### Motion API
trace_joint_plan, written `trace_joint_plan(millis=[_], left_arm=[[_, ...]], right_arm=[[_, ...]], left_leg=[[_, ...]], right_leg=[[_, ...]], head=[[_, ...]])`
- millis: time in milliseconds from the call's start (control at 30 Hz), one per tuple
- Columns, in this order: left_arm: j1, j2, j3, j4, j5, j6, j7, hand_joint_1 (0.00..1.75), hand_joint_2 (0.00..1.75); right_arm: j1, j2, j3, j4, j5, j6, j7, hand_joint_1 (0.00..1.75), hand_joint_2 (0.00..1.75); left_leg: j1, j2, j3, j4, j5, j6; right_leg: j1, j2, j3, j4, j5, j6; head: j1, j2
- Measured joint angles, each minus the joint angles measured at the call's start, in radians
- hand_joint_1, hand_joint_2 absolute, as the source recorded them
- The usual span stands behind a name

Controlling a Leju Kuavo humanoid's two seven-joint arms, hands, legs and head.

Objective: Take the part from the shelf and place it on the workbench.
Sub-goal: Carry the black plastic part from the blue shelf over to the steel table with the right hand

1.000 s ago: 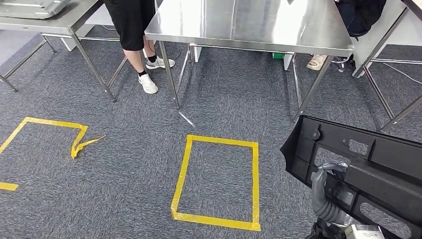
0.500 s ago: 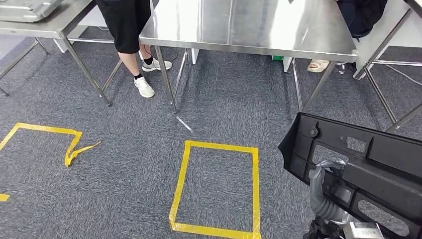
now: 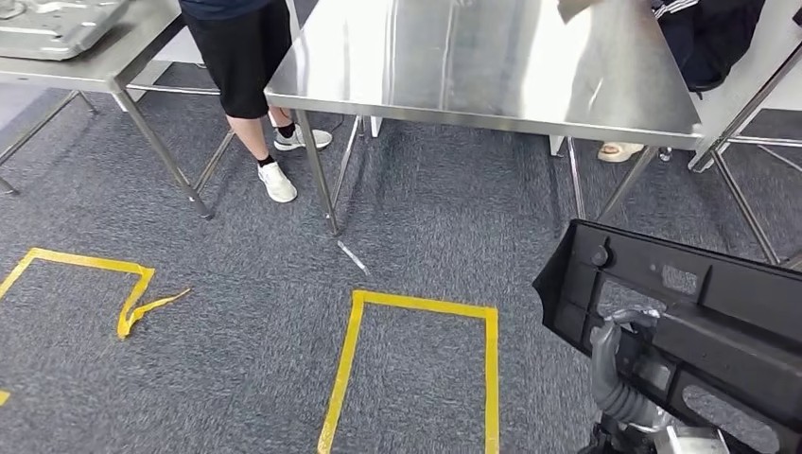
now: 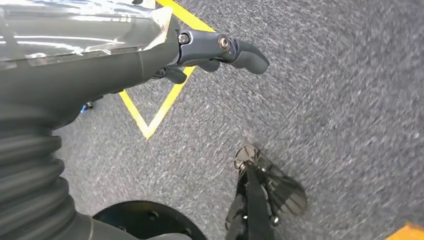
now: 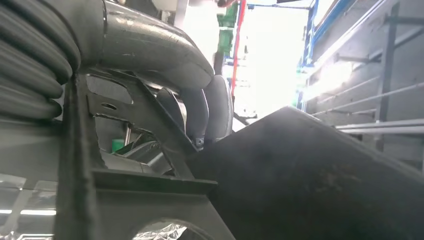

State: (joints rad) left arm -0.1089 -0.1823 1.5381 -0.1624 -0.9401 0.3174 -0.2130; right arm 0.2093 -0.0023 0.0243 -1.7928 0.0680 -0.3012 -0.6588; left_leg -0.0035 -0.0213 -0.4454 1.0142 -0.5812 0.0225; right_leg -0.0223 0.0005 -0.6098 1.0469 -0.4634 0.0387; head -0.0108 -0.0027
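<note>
A steel workbench (image 3: 492, 66) is standing ahead, well beyond the fingers, on grey carpet (image 3: 236, 284) marked with a yellow tape square (image 3: 416, 378). A person (image 3: 248, 76) is standing beside the bench. The right hand (image 3: 619, 364) is gripping the black part (image 3: 700, 317), its fingers (image 5: 207, 112) curling together through an opening in it. The left hand (image 4: 200, 55) is hanging over the carpet, holding nothing, its fingers (image 4: 245, 52) loosely extended and apart.

The whole view has shifted: the steel counter (image 3: 492, 66) ahead now takes up more of the head view, and the yellow tape square (image 3: 416, 369) on the carpet has slid down, its near edge cut off.
</note>
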Motion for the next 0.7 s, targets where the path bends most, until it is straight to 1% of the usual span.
trace_joint_plan(millis=[33,67,100,133,167,200,233,267,300,333,367,400,433,467,500,533,567,600,633,667,700], left_arm=[[-0.003,-0.001,0.0,0.0,0.0,0.001,0.0,0.0,1.75],[-0.005,-0.002,0.0,0.0,0.0,0.002,0.001,0.0,1.75],[-0.007,-0.002,0.0,0.0,0.0,0.003,0.001,0.0,1.75],[-0.007,-0.002,0.0,0.0,0.001,0.004,0.002,0.0,1.75],[-0.006,-0.002,0.0,0.0,0.001,0.006,0.002,0.0,1.75],[-0.004,-0.002,0.001,0.0,0.002,0.006,0.003,0.0,1.75],[-0.003,-0.002,0.001,0.0,0.002,0.007,0.004,0.0,1.75],[-0.002,-0.002,0.001,0.0,0.002,0.007,0.004,0.0,1.75],[-0.001,-0.002,0.001,0.0,0.003,0.008,0.005,0.0,1.75],[0.0,-0.001,0.001,0.0,0.004,0.008,0.005,0.0,1.75],[0.001,0.001,0.001,0.0,0.004,0.009,0.006,0.0,1.75],[0.001,0.003,0.002,0.0,0.005,0.01,0.008,0.0,1.75],[0.002,0.004,0.002,-0.001,0.006,0.011,0.01,0.0,1.75],[0.002,0.004,0.002,-0.001,0.006,0.013,0.012,0.0,1.75],[0.002,0.003,0.002,-0.001,0.007,0.014,0.013,0.0,1.75],[0.002,0.002,0.002,-0.001,0.007,0.016,0.014,0.0,1.75],[0.001,0.002,0.002,-0.001,0.007,0.017,0.015,0.0,1.75],[0.0,0.001,0.002,-0.001,0.007,0.018,0.016,0.0,1.75],[-0.002,0.001,0.002,-0.001,0.007,0.019,0.016,0.0,1.75],[-0.003,0.0,0.002,-0.001,0.007,0.02,0.016,0.0,1.75],[-0.003,-0.001,0.003,-0.001,0.007,0.022,0.016,0.0,1.75]], right_arm=[[-0.001,0.0,0.0,-0.003,0.0,-0.002,0.0,1.75,1.75],[-0.001,0.0,-0.001,-0.005,0.0,-0.002,0.0,1.75,1.75],[0.0,0.0,-0.001,-0.006,0.0,-0.003,0.0,1.75,1.75],[0.001,0.001,-0.001,-0.007,0.0,-0.003,0.0,1.75,1.75],[0.001,0.001,0.0,-0.007,0.001,-0.004,0.0,1.75,1.75],[0.002,0.001,0.0,-0.008,0.001,-0.004,0.0,1.75,1.75],[0.003,0.001,0.0,-0.008,0.001,-0.005,0.0,1.75,1.75],[0.004,0.001,0.0,-0.008,0.002,-0.007,0.0,1.75,1.75],[0.004,0.001,0.0,-0.008,0.002,-0.008,0.0,1.75,1.75],[0.004,0.001,0.0,-0.008,0.003,-0.009,0.001,1.75,1.75],[0.004,0.001,0.0,-0.007,0.004,-0.011,0.001,1.75,1.75],[0.003,0.001,0.001,-0.008,0.005,-0.011,0.001,1.75,1.75],[0.003,0.001,0.001,-0.008,0.005,-0.012,0.002,1.75,1.75],[0.002,0.001,0.002,-0.008,0.006,-0.012,0.002,1.75,1.75],[0.002,0.001,0.002,-0.009,0.007,-0.013,0.002,1.75,1.75],[0.001,0.001,0.003,-0.009,0.007,-0.013,0.002,1.75,1.75],[0.0,0.0,0.003,-0.01,0.008,-0.014,0.002,1.75,1.75],[-0.002,-0.001,0.004,-0.009,0.008,-0.015,0.003,1.75,1.75],[-0.004,-0.002,0.005,-0.009,0.008,-0.015,0.003,1.75,1.75],[-0.005,-0.003,0.005,-0.009,0.008,-0.015,0.003,1.75,1.75],[-0.005,-0.004,0.006,-0.008,0.008,-0.016,0.003,1.75,1.75]], left_leg=[[0.002,0.003,-0.013,0.032,0.009,-0.004],[0.004,0.005,-0.042,0.083,0.016,-0.009],[0.006,0.008,-0.085,0.149,0.016,-0.014],[0.007,0.01,-0.135,0.215,0.0,-0.018],[0.007,0.012,-0.182,0.263,-0.029,-0.02],[0.007,0.013,-0.222,0.288,-0.059,-0.022],[0.007,0.013,-0.248,0.283,-0.076,-0.021],[0.007,0.013,-0.261,0.254,-0.068,-0.019],[0.005,0.014,-0.263,0.207,-0.032,-0.014],[0.002,0.015,-0.259,0.148,0.029,-0.005],[-0.002,0.013,-0.253,0.101,0.08,0.003],[-0.006,0.012,-0.248,0.069,0.116,0.01],[-0.009,0.009,-0.244,0.048,0.137,0.016],[-0.01,0.006,-0.235,0.04,0.136,0.021],[-0.008,0.006,-0.22,0.03,0.143,0.025],[-0.006,0.006,-0.203,0.021,0.147,0.03],[-0.004,0.007,-0.186,0.016,0.149,0.034],[-0.002,0.007,-0.172,0.013,0.146,0.037],[-0.003,0.006,-0.164,0.013,0.138,0.039],[-0.003,0.004,-0.158,0.013,0.13,0.04],[-0.004,0.002,-0.151,0.013,0.121,0.041]], right_leg=[[-0.002,0.001,0.01,-0.005,-0.006,-0.01],[-0.004,0.001,0.024,-0.01,-0.011,-0.019],[-0.004,0.0,0.037,-0.015,-0.018,-0.027],[-0.004,0.0,0.049,-0.019,-0.026,-0.033],[-0.003,0.0,0.06,-0.021,-0.035,-0.036],[-0.003,0.002,0.073,-0.021,-0.046,-0.037],[-0.003,0.003,0.088,-0.022,-0.058,-0.037],[-0.002,0.004,0.104,-0.022,-0.07,-0.036],[-0.002,0.005,0.118,-0.023,-0.083,-0.035],[-0.001,0.006,0.131,-0.023,-0.095,-0.033],[0.001,0.008,0.141,-0.024,-0.106,-0.029],[0.003,0.009,0.148,-0.028,-0.117,-0.024],[0.005,0.011,0.16,-0.027,-0.122,-0.016],[0.007,0.013,0.169,-0.028,-0.121,-0.007],[0.008,0.013,0.176,-0.024,-0.12,0.001],[0.009,0.012,0.178,-0.008,-0.116,0.007],[0.01,0.012,0.166,0.021,-0.117,0.009],[0.01,0.011,0.139,0.067,-0.126,0.008],[0.01,0.01,0.1,0.126,-0.143,0.005],[0.01,0.01,0.055,0.18,-0.167,0.002],[0.01,0.01,0.015,0.217,-0.193,0.0]], head=[[0.0,0.0],[0.0,0.0],[0.0,0.0],[-0.001,0.0],[-0.001,0.0],[-0.001,0.0],[-0.001,0.0],[-0.001,0.0],[-0.001,0.0],[-0.001,0.0],[-0.002,0.0],[-0.002,0.0],[-0.003,0.0],[-0.003,0.0],[-0.003,0.0],[-0.002,0.0],[0.0,0.0],[0.001,0.0],[0.004,0.0],[0.005,0.0],[0.006,0.0]])
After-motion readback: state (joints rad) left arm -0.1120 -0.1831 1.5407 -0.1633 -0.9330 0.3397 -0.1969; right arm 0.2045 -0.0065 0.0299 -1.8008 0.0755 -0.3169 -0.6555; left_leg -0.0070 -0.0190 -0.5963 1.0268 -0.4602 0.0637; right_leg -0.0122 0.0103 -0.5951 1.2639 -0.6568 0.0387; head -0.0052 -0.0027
